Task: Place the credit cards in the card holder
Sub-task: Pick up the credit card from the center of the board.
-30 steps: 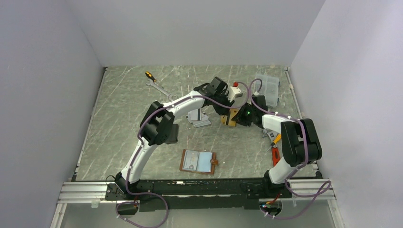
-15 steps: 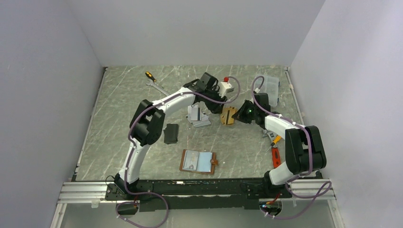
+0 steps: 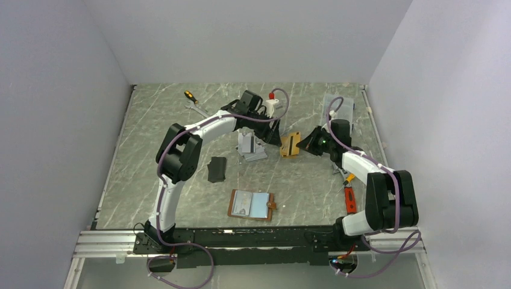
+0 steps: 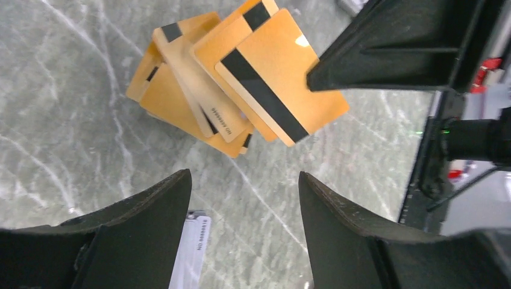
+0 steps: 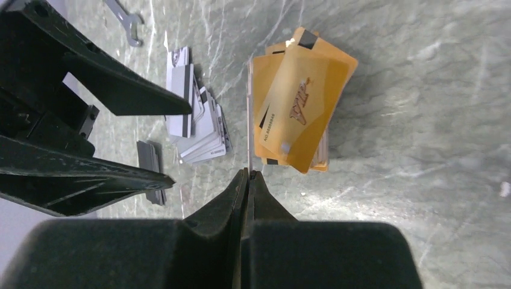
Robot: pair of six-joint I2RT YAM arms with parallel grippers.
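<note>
A loose pile of gold-orange credit cards [image 4: 193, 102] [image 5: 298, 108] lies on the marble table, and a pile of silver-grey ones [image 3: 252, 148] [image 5: 196, 123] lies to its left. My right gripper [image 5: 247, 174] [image 3: 306, 144] is shut on one gold card [image 4: 283, 90], seen edge-on [image 5: 248, 120] in the right wrist view and held just above the gold pile. My left gripper [image 4: 244, 180] [image 3: 265, 133] hangs open and empty between the two piles, with a silver card [image 4: 191, 253] under its left finger. The tan card holder [image 3: 252, 205] lies open near the front edge, far from both grippers.
A pile of black cards [image 3: 217, 168] lies left of centre. A screwdriver [image 3: 190, 95] and a wrench [image 3: 202, 111] lie at the back left. A clear plastic box [image 3: 338, 107] stands at the back right. Red- and orange-handled tools [image 3: 349, 195] lie beside the right arm.
My left gripper has opened and shifted slightly to the left, still close to the gold cards. My right gripper has shut on a gold card and moved up.
</note>
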